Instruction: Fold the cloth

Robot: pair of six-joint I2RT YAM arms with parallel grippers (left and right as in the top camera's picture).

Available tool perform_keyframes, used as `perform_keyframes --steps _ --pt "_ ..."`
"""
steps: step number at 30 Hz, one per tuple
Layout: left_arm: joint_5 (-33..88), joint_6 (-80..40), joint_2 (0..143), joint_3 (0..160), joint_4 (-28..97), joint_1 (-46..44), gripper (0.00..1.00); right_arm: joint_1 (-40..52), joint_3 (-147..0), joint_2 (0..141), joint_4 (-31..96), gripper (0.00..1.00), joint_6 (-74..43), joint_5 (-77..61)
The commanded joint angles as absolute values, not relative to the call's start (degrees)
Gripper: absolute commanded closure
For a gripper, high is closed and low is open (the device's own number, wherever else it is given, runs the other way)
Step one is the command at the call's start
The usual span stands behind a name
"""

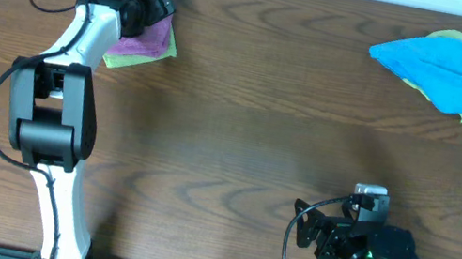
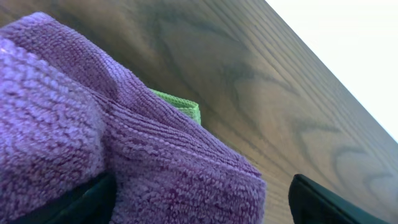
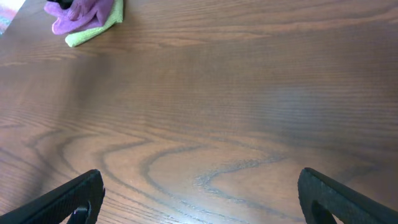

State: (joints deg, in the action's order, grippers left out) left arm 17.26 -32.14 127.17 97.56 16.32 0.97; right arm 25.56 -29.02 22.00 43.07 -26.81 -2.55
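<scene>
Right gripper (image 3: 199,202): fingers wide apart, holding nothing, above the table (image 3: 205,112). Far left: left gripper (image 2: 199,202) spread, straddling the purple cloth (image 2: 155,162), which is bunched atop a yellow-green cloth (image 2: 180,106). Overhead alone shows a blue cloth (image 1: 441,71), far right.

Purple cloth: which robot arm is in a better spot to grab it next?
Left, most likely. The left gripper is right at the purple cloth, fingers open beside its edge. The right gripper hangs open far across the table.
</scene>
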Motion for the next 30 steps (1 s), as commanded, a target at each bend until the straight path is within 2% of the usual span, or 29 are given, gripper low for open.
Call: perform_keyframes --steps 1,16,23,30 --pt "18.8 -27.9 125.5 97.4 17.5 1.2 0.02 25.0 -28.9 21.6 43.2 0.01 -27.8 -1.9" --pt "12.9 -20.2 109.1 97.4 28.3 1.9 0.05 25.0 -28.9 21.6 43.2 0.01 -27.8 -1.9" --pt "10.3 -11.2 103.2 97.4 42.3 1.2 0.04 25.0 -28.9 21.6 43.2 0.01 -27.8 -1.9" --pt "4.0 -8.6 98.5 97.4 53.8 -0.1 0.04 25.0 -28.9 21.6 43.2 0.01 -27.8 -1.9"
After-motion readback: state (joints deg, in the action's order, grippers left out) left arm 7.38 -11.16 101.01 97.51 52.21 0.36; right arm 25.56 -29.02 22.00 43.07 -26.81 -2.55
